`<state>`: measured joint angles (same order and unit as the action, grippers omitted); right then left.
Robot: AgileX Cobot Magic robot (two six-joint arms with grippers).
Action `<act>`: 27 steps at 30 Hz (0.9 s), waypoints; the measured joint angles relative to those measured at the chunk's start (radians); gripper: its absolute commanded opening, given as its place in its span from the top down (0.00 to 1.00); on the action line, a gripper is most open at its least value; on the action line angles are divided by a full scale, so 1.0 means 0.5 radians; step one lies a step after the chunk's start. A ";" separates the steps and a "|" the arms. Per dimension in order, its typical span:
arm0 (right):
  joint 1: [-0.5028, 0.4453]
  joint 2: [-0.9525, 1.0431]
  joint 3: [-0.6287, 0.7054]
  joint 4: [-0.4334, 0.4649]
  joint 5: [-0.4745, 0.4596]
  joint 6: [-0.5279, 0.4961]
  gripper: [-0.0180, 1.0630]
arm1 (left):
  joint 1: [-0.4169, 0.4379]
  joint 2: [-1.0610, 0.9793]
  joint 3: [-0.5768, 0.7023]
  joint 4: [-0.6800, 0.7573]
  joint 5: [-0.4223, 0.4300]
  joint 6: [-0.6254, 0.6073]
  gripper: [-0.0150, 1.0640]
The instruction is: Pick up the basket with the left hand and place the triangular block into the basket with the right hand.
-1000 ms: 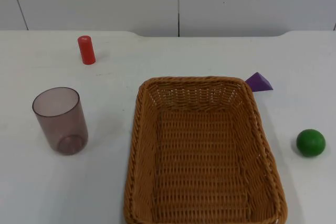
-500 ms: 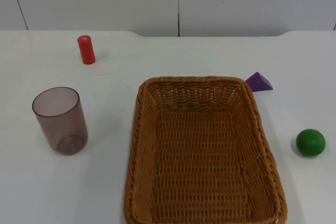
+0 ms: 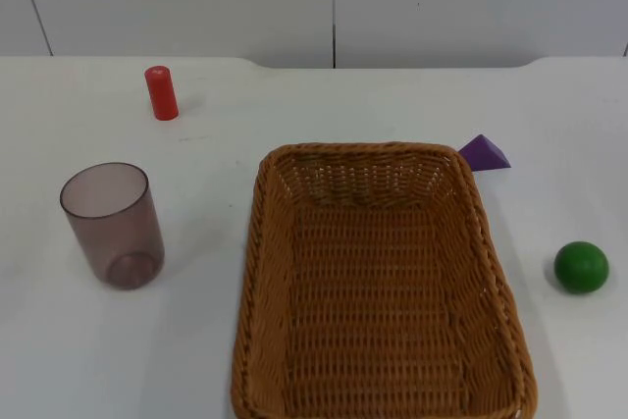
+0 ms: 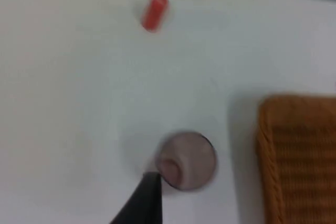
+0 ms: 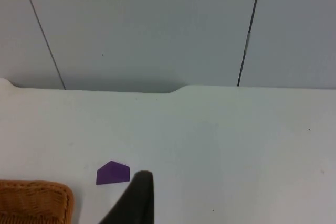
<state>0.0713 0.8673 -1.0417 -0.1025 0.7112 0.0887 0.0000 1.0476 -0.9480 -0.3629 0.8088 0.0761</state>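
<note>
Basket (image 3: pixel 378 287) sits flat on the table (image 3: pixel 294 105), nothing in it, long axis running near-to-far. Left gripper (image 4: pixel 147 203) is above the clear cup (image 4: pixel 186 161) off the basket's left side, so the left arm is nearer that rim; finger state can't be told. Purple triangular block (image 3: pixel 485 154) touches or nearly touches the basket's far right corner. Right gripper (image 5: pixel 137 203) points just beside it (image 5: pixel 113 173); finger state unknown too.
</note>
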 measured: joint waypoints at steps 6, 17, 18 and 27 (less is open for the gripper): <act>0.000 0.001 -0.004 0.004 -0.038 0.000 0.02 | -0.029 0.020 0.343 -0.273 -0.003 0.159 0.01; 0.000 0.001 -0.005 0.004 -0.146 0.048 0.02 | -0.343 0.277 0.626 -0.343 -0.286 0.170 0.01; 0.000 0.001 -0.005 0.004 -0.149 0.053 0.02 | -0.381 0.339 0.626 -0.348 -0.327 0.170 0.01; 0.000 0.001 -0.005 0.004 -0.141 0.053 0.02 | -0.740 0.871 0.610 -0.442 -0.643 0.173 0.01</act>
<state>0.0713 0.8679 -1.0443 -0.1007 0.6406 0.1152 -0.3698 1.4829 -0.6433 -0.5837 0.4875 0.1628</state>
